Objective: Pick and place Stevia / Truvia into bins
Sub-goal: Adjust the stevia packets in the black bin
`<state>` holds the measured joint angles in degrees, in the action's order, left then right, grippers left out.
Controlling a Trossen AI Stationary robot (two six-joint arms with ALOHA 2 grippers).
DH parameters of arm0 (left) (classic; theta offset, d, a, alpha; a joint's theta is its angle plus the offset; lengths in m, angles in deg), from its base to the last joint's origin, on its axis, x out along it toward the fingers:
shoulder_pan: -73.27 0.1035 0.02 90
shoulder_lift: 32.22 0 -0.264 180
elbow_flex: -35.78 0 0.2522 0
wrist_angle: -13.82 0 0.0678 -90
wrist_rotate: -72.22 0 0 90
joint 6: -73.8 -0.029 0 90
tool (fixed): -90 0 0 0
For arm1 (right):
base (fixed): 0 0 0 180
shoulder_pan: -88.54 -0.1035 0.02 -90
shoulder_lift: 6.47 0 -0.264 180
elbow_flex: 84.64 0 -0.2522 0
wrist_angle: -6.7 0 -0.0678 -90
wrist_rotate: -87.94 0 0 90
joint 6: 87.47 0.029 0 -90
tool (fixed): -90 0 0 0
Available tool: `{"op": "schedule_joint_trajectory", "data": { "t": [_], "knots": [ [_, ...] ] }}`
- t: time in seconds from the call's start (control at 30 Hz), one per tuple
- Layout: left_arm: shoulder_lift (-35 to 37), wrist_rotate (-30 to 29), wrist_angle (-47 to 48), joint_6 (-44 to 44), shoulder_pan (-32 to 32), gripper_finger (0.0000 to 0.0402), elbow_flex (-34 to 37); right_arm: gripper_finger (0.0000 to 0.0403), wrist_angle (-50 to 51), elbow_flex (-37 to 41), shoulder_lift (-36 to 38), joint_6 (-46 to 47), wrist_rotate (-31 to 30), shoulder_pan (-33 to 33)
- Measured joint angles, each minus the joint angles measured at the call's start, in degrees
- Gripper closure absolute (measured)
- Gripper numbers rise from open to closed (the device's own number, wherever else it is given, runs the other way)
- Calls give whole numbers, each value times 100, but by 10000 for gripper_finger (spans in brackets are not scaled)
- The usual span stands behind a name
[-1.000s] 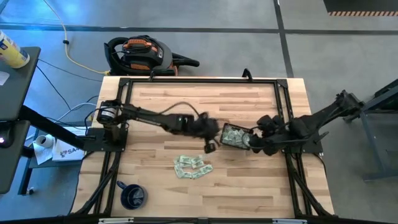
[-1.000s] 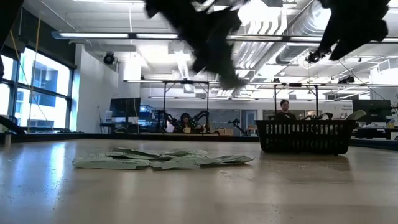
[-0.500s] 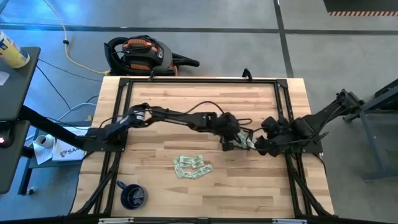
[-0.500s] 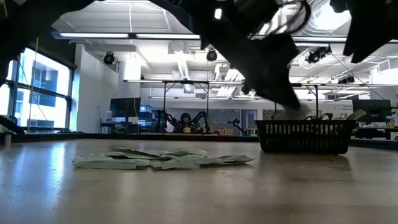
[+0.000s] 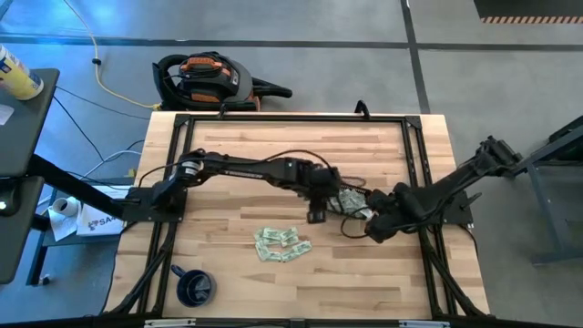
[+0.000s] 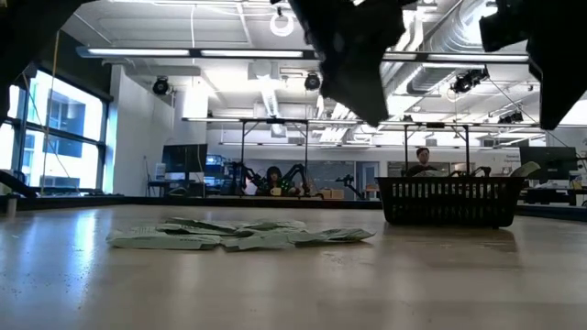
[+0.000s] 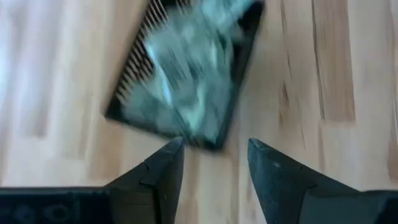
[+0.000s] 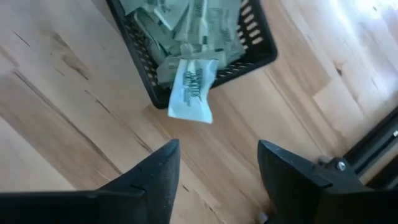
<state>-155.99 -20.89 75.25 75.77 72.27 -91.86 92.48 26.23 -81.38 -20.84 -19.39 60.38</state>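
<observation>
Here, both empty pincers, left pincer (image 7: 211, 163) and right pincer (image 8: 217, 163), gape beside the bin (image 8: 264, 53), where a light, limp sachet (image 8: 191, 91) overhangs the rim, best pinched by its edge.

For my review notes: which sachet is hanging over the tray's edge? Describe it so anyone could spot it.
On the wooden table, find the black tray between the two grippers. One sachet droops over its wall, unlike those lying inside.

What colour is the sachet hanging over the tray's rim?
White with pale green print; the sachet over the black tray rim shows best in the right wrist view.
</observation>
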Motion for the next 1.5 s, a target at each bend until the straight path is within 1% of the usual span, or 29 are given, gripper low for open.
{"op": "schedule_joint_trajectory", "data": {
  "t": [0.1,0.13,0.23,0.37,0.47,0.53,0.67,0.8,0.93,1.03,1.27,1.33,1.43,1.5],
  "knots": [
    [64,-3,457,32,-76,201,333,225,-212,0,-223,-255,41,156],
    [103,-1,455,75,-124,205,495,234,-302,0,-281,-352,37,227],
    [442,-3,269,291,-258,217,1125,259,-538,0,-465,-732,126,519],
    [999,28,-195,853,-450,227,2152,283,-677,0,-747,-1252,297,876],
    [1531,0,-617,1370,-517,229,2933,294,-786,0,-945,-1611,378,1112],
    [1920,-43,-740,1724,-560,229,3375,299,-953,0,-1059,-1876,404,1262],
    [2499,-249,-811,2236,-582,228,4001,307,-1343,0,-1185,-2293,449,1552],
    [2986,-301,-822,2464,-580,227,4231,308,-1433,0,-1345,-2652,612,1823],
    [3281,-318,-829,2535,-580,227,4268,309,-1439,0,-1608,-3119,702,2069],
    [3438,-315,-845,2551,-580,227,4266,309,-1545,-13,-1664,-3392,701,2162],
    [3531,-303,-974,2583,-578,227,4266,314,-1551,-484,-1048,-3324,386,2091],
    [3524,-298,-1019,2584,-578,227,4268,319,-1333,-414,-885,-3355,595,2116],
    [3527,-296,-1067,2582,-578,227,4266,327,-928,-31,-841,-3399,1272,2225],
    [3525,-298,-1097,2582,-578,227,4268,333,-1047,226,-846,-3491,1499,2233]
  ]
}}
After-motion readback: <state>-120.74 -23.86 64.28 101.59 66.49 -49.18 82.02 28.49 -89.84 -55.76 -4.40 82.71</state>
